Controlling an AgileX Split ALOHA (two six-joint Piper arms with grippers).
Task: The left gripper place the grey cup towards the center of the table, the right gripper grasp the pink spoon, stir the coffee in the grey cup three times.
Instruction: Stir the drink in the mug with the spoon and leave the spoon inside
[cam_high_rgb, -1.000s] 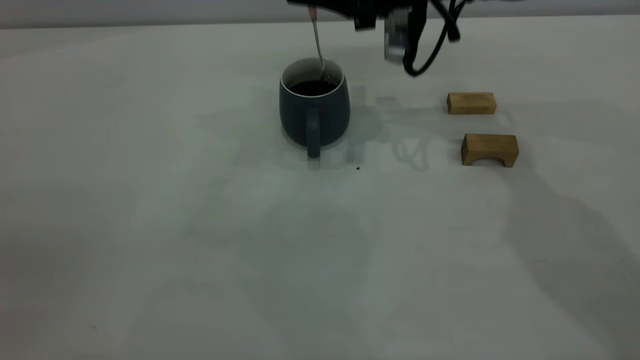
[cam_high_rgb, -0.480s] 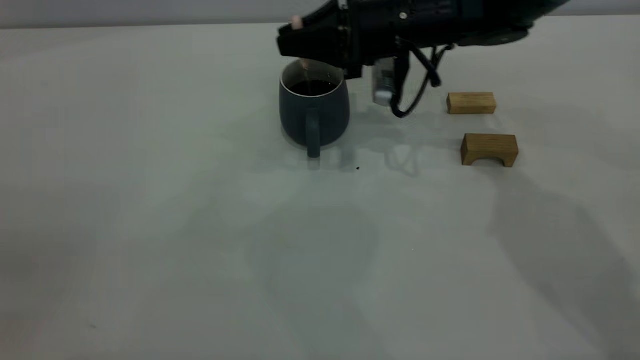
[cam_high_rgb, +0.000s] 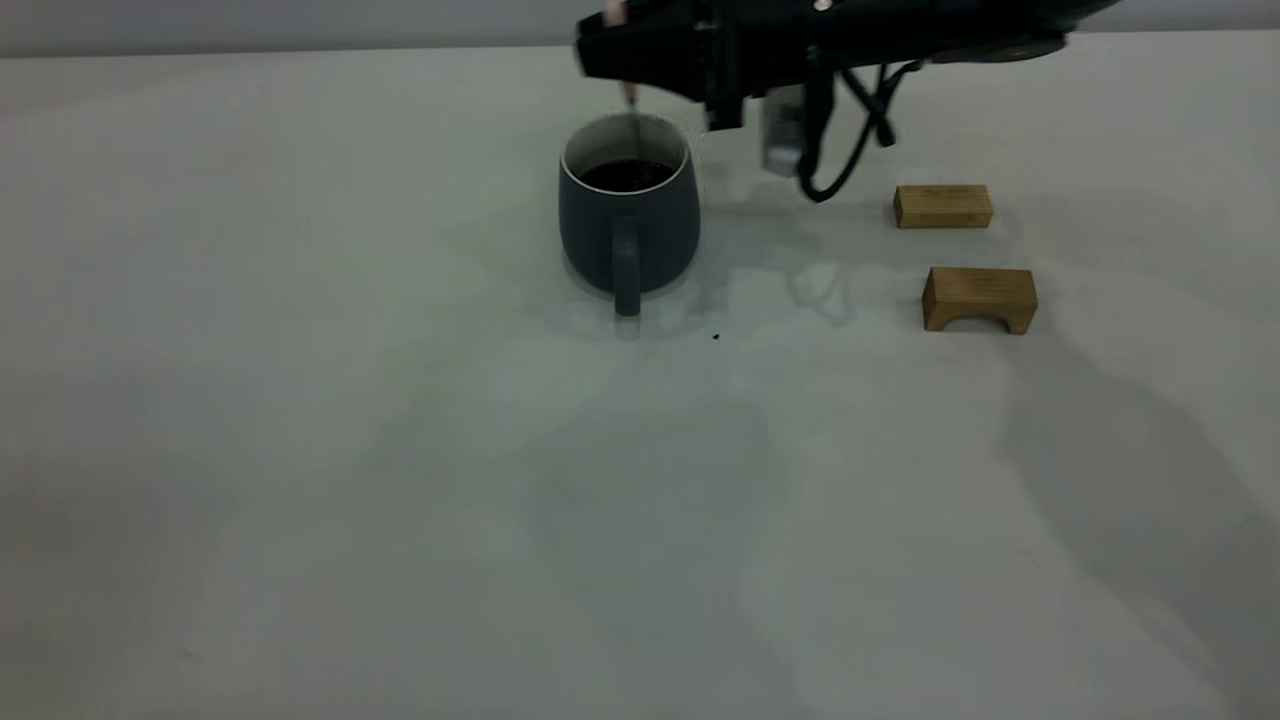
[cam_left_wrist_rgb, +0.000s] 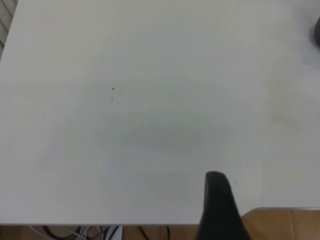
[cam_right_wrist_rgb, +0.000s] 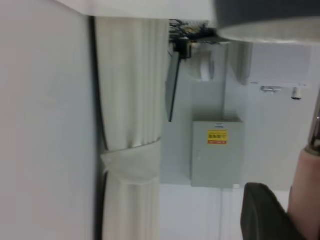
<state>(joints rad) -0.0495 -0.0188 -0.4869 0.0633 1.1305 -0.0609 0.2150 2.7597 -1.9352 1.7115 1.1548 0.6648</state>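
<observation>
One broad, smooth off-white table (cam_high_rgb: 400, 450) carries everything. Above its far side the right gripper (cam_high_rgb: 625, 50), matte black, is clenched on the pink spoon (cam_high_rgb: 632, 105), whose thin metal shaft dips into the rounded slate-grey cup (cam_high_rgb: 628, 225) of dark coffee (cam_high_rgb: 626, 175). Two tan wooden blocks (cam_high_rgb: 942, 206) lie close together to the right. Whether the left gripper (cam_left_wrist_rgb: 220, 210) is clenched or released, I cannot tell.
</observation>
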